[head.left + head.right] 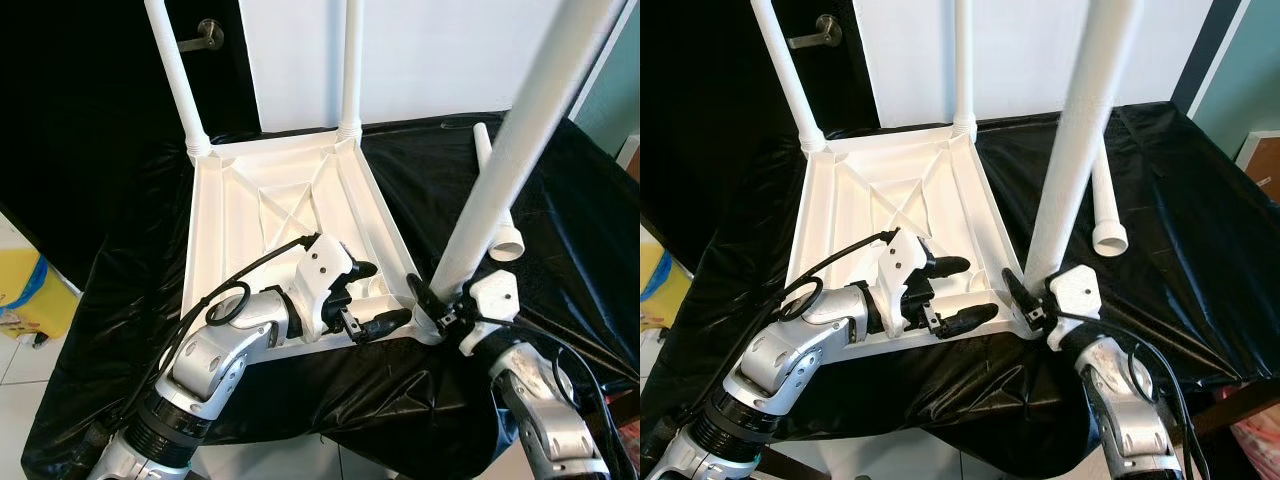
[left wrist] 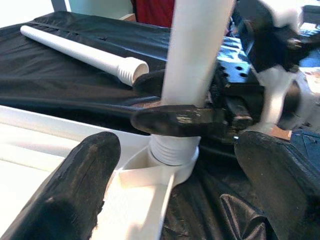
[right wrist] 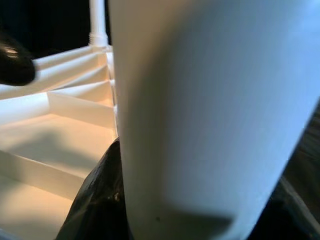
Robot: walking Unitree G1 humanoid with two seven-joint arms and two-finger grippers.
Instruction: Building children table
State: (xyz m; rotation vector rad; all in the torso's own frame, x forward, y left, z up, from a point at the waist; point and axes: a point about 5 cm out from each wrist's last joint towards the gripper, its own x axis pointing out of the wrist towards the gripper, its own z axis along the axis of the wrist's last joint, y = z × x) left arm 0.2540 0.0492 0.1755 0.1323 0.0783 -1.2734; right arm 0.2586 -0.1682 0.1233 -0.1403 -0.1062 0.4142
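The right end effector (image 1: 1025, 300) sits at 5 o'clock, its fingers closed around the base of a white leg (image 1: 1080, 140), which stands slightly tilted in the near-right corner socket of the inverted white tabletop (image 1: 890, 200). The left end effector (image 1: 965, 290) at 7 o'clock is spread wide over the tabletop's near edge, holding nothing. Two legs (image 1: 785, 70) stand at the far corners. A loose leg (image 1: 1105, 200) lies at 2 o'clock on the black-covered table (image 1: 1200, 220). No writing is legible.
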